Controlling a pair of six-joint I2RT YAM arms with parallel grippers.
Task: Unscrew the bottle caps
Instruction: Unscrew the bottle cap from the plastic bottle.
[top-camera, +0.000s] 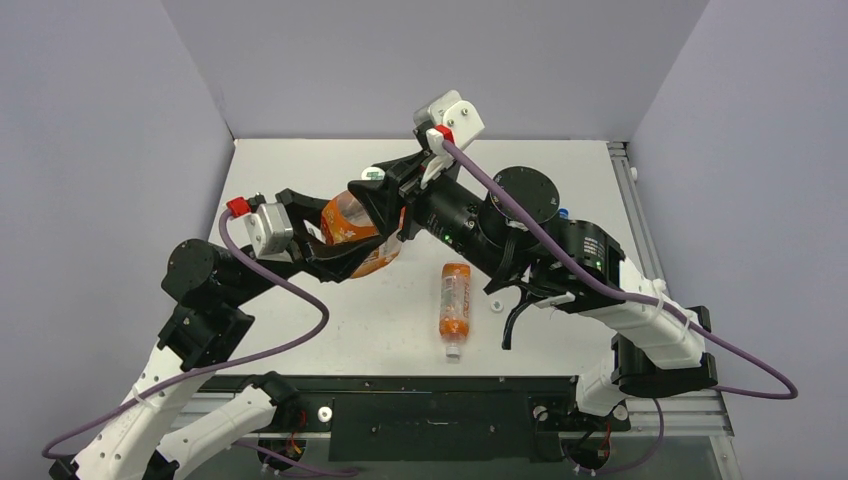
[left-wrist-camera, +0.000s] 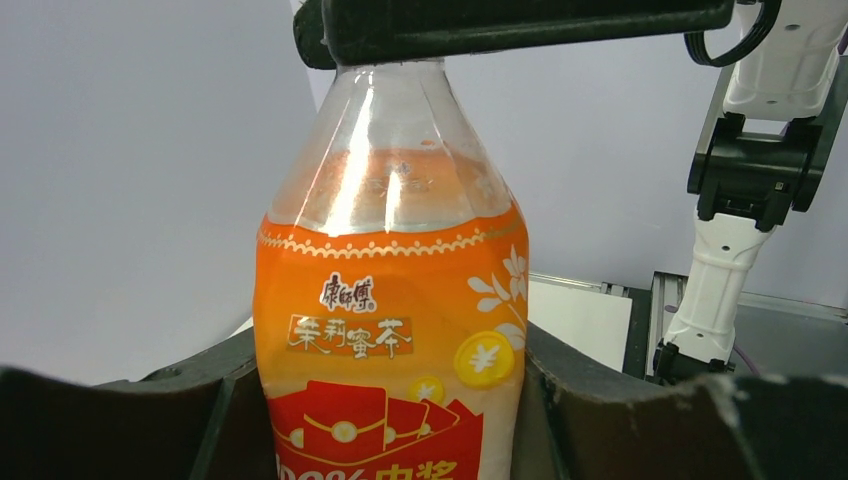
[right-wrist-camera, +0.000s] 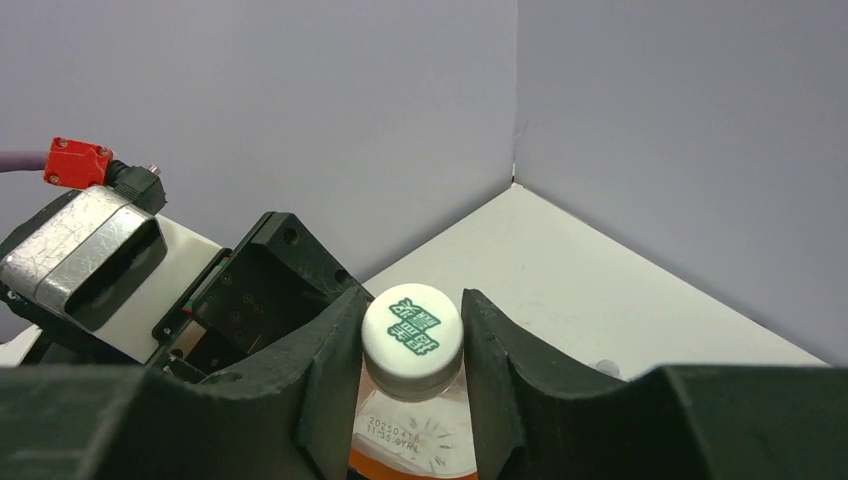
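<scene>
My left gripper (top-camera: 335, 250) is shut on the wide orange bottle (top-camera: 352, 228) and holds it tilted above the table; in the left wrist view the gripper (left-wrist-camera: 390, 420) clamps the bottle's labelled body (left-wrist-camera: 390, 330). My right gripper (top-camera: 388, 185) is shut on that bottle's white cap with a green mark (top-camera: 374, 173). In the right wrist view the gripper (right-wrist-camera: 413, 318) has both fingers pressed on the sides of the cap (right-wrist-camera: 412, 335). The slim orange bottle (top-camera: 455, 298) lies on the table with its open neck (top-camera: 453, 350) pointing toward me. The Pepsi bottles are hidden.
A loose small white cap (top-camera: 496, 305) lies right of the slim bottle. A small blue object (top-camera: 563, 212) peeks out behind the right arm. Grey walls close in the table at the back and sides; a metal rail (top-camera: 625, 190) runs along the right edge.
</scene>
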